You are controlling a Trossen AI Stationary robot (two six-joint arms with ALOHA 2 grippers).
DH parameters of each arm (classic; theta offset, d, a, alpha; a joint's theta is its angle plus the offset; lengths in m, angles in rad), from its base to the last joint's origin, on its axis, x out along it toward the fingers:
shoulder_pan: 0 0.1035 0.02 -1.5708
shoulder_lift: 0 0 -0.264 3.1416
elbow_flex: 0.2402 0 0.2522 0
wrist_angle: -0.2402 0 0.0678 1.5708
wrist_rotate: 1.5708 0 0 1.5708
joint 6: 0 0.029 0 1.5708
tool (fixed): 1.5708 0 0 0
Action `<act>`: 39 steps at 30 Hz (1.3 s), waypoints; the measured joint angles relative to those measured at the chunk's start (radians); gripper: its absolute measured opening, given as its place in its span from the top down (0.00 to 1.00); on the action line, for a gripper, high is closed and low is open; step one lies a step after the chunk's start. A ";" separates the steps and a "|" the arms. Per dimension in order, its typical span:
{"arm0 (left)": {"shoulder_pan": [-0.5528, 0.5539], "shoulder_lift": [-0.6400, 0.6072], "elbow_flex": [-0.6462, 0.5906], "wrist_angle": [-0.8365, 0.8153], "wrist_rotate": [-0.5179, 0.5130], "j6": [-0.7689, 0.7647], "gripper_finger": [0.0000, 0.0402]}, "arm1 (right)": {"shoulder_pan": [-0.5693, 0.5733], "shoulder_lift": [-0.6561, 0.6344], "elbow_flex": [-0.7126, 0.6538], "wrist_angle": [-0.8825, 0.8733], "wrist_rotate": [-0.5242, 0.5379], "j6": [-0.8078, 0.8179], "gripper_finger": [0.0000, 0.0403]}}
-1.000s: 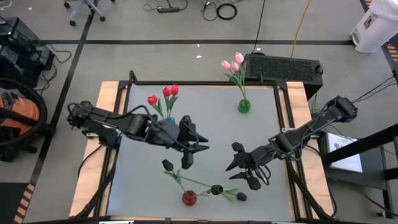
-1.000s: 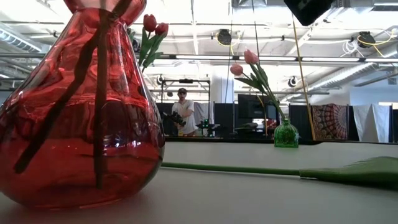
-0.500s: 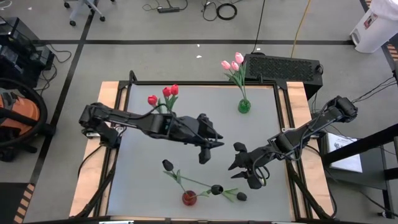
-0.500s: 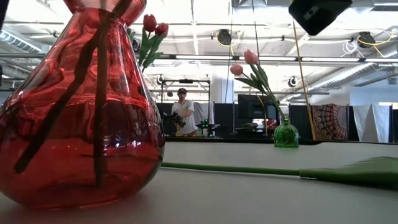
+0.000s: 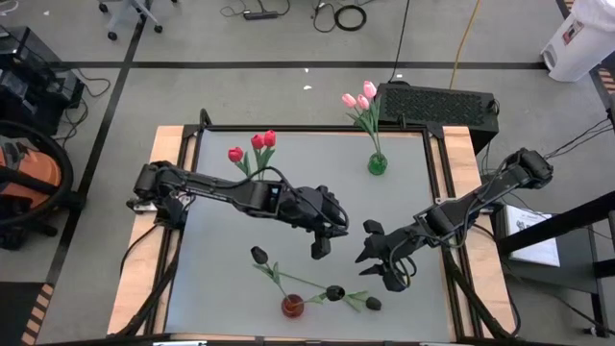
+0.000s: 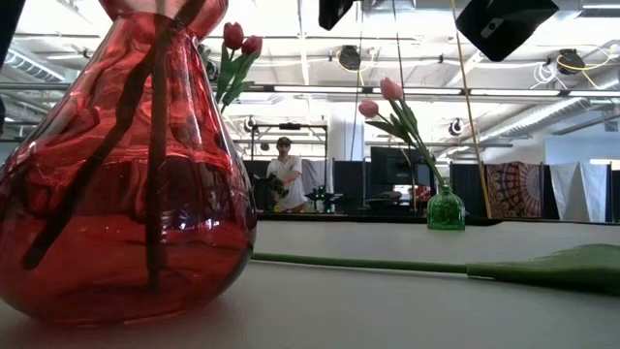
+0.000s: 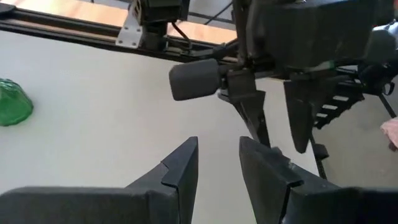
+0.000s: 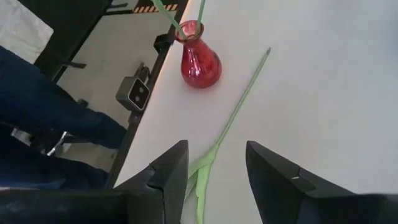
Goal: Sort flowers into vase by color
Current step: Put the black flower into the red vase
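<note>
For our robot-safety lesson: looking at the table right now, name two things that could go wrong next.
1. The left pincer and right pincer hang close together mid-table; if both reach for the loose black tulip, they may collide.
2. That tulip lies right beside the red vase, which already holds two stems; a low or sweeping pickup could knock the vase over.

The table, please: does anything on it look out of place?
Yes. One black tulip lies flat on the table beside the red vase, which holds two black tulips; the other vases' flowers all stand upright.
</note>
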 joint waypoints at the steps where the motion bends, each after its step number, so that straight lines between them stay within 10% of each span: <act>1: 0.004 0.001 0.000 0.001 0.010 0.003 0.69 | 0.000 0.000 0.000 0.001 0.001 0.012 0.62; 39: -0.005 0.042 -0.001 -0.029 0.003 0.057 0.69 | 0.000 0.000 0.000 0.005 0.007 0.350 0.62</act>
